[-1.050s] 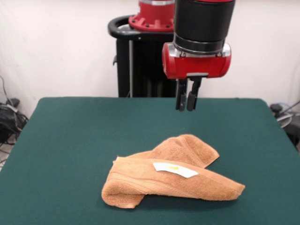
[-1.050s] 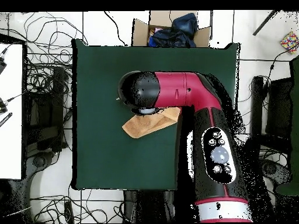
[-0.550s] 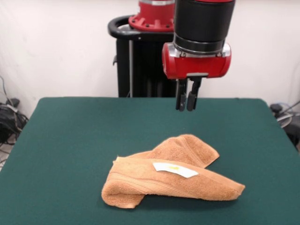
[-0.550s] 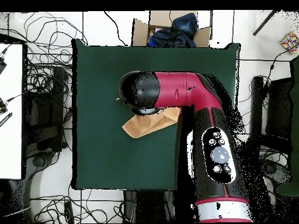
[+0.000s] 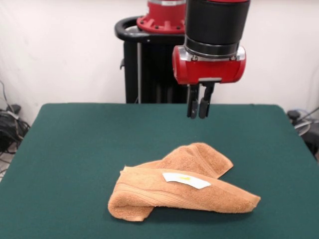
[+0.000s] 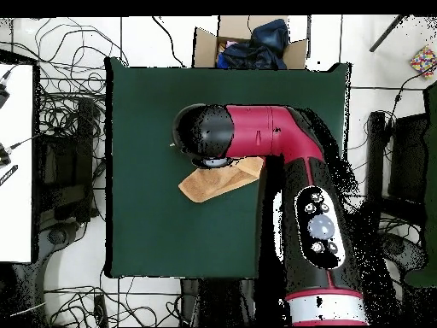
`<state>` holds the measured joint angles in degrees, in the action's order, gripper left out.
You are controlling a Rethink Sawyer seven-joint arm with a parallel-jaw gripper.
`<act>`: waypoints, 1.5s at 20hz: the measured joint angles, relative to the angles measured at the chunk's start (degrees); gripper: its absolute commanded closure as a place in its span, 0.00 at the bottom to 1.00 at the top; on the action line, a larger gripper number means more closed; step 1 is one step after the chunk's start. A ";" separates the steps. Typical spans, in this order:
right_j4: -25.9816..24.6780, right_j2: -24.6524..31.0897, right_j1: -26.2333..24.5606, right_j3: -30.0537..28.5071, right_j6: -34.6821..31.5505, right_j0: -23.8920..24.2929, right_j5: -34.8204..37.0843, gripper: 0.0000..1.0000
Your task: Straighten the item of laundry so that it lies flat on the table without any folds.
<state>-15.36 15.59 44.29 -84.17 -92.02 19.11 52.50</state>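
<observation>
One orange-tan terry towel point(image 5: 182, 189) lay crumpled near the middle of the dark green table point(image 5: 75, 144), toward the front edge in the front view. Its pile looked soft and looped, and the cloth was folded over itself into a long, roughly wedge-shaped bundle: a thick rolled end at the lower left, a tapering point at the right, and a rounded flap poking up behind. Woven border bands ran along the front fold as faint ridges. A white care label point(image 5: 186, 179) rested on top of the bundle, flat and slightly slanted, with a small yellow mark on it. The tabletop appeared matte and felt-like, with squared corners.

Above the towel hung the gripper point(image 5: 199, 107), apart from the cloth and touching nothing. Its two thin black fingers point(image 5: 192, 105) pointed straight down from a glossy red housing under a black cylindrical wrist. The jaws stood nearly together, with only a narrow slit between them, and they held nothing.

From overhead, the red and black arm point(image 6: 273, 137) reached across the table and covered part of the towel point(image 6: 209, 183), whose tan edge showed beneath the arm's rounded black end. A cardboard box point(image 6: 247, 43) holding dark fabric sat beyond the table's far edge, and tangled cables point(image 6: 60, 102) lay on the floor beside the table.
</observation>
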 measured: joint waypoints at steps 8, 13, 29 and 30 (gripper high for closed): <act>0.53 0.00 -0.15 -0.01 0.00 0.05 -8.32 1.00; 2.23 -0.01 -0.14 -0.01 0.00 0.41 -14.85 1.00; 4.01 -6.23 -0.02 0.07 -0.85 -4.87 -19.81 1.00; 4.23 -6.59 0.01 0.12 -1.18 -5.11 -19.88 1.00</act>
<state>-11.13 9.01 44.30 -84.05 -93.21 14.00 32.61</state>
